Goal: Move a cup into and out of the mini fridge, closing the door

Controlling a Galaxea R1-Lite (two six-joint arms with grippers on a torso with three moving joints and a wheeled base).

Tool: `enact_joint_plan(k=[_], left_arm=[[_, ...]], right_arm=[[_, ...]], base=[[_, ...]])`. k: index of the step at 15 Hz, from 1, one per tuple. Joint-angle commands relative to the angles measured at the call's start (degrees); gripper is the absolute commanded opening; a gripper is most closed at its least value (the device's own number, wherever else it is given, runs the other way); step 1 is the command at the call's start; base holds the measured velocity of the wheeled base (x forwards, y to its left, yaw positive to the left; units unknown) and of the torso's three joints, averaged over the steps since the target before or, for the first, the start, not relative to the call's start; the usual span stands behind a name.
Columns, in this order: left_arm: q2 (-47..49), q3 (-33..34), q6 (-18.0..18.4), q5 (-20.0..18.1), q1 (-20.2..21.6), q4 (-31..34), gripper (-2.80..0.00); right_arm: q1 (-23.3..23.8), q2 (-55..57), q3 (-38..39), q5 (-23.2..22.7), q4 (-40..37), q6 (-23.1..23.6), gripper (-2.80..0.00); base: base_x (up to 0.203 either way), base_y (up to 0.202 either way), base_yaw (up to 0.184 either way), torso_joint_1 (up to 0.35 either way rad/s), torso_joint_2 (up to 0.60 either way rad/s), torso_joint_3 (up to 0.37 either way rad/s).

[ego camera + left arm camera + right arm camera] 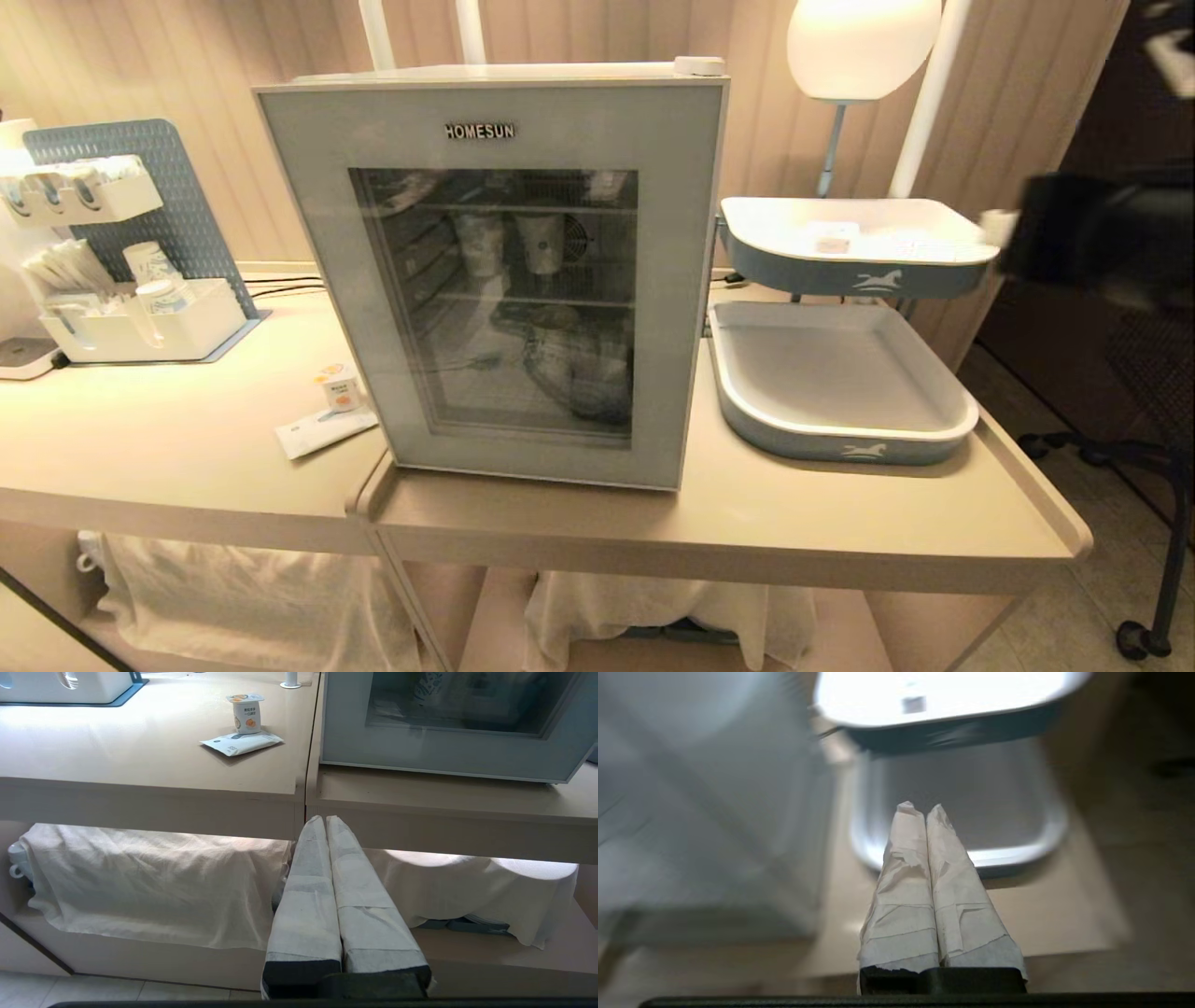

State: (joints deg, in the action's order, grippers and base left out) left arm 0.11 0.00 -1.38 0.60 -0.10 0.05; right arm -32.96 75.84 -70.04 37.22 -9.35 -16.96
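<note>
- Your right gripper point(924, 809) is closed tight and holds nothing. It is up in the air at the right side of the mini fridge point(495, 271), over the lower tray point(1017, 856).
- Your left gripper point(325, 820) is closed too, with nothing in it. It hangs low, below the table point(149, 788) edge.
- The cup point(246, 713) stands on the table, up and a bit to the left of your left gripper. From your right gripper it is far away, past the fridge. A flat white packet point(242, 743) lies touching it.
- The door point(504, 448) looks shut, so I think you must open it first.
- The cup looks tiny and light, and it could tip over easily. Its thin sides may squash.
- Hold it gently around the middle, below the flat top.
</note>
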Motion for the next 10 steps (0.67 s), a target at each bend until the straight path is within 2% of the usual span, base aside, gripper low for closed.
enact_joint_plan(k=[1, 3, 4, 6, 7, 8, 9, 10], left_arm=[[-0.02, 0.09, 0.05, 0.02, 0.01, 0.03, -2.8], [-0.02, 0.09, -0.03, 0.02, 0.01, 0.04, -2.8], [-0.02, 0.09, -0.03, 0.02, 0.01, -0.05, -2.8], [-0.02, 0.09, -0.03, 0.02, 0.01, 0.04, -2.8], [-0.02, 0.09, -0.03, 0.02, 0.01, -0.05, -2.8], [-0.02, 0.09, 0.05, 0.02, 0.01, 0.03, -2.8], [-0.02, 0.09, 0.06, 0.01, 0.01, -0.05, -2.8], [-0.02, 0.09, -0.03, -0.07, 0.01, 0.04, -2.8]], right_arm=[[8.97, -18.6, 7.3, 3.55, -0.28, 1.75, -2.8], [19.87, -32.47, 18.24, 6.64, -0.42, 4.24, -2.8], [23.67, -39.42, 23.41, 7.62, -0.51, 5.45, -2.8], [29.56, -52.48, 32.79, 8.76, -0.51, 8.45, -2.8], [31.09, -58.18, 36.77, 8.67, -0.41, 9.78, -2.8], [31.68, -63.08, 39.82, 6.96, -0.16, 10.84, -2.8], [32.1, -66.81, 42.15, 1.48, 0.18, 11.51, -2.8], [32.36, -70.15, 44.39, -7.49, 0.47, 11.99, -2.8]], base=[[0.0, 0.0, 0.0, 0.0, 0.0, 0.0], [0.0, 0.0, 0.0, 0.0, 0.0, 0.0], [0.0, 0.0, 0.0, 0.0, 0.0, 0.0], [0.0, 0.0, 0.0, 0.0, 0.0, 0.0], [0.0, 0.0, 0.0, 0.0, 0.0, 0.0], [0.0, 0.0, 0.0, 0.0, 0.0, 0.0], [0.0, 0.0, 0.0, 0.0, 0.0, 0.0], [0.0, 0.0, 0.0, 0.0, 0.0, 0.0]])
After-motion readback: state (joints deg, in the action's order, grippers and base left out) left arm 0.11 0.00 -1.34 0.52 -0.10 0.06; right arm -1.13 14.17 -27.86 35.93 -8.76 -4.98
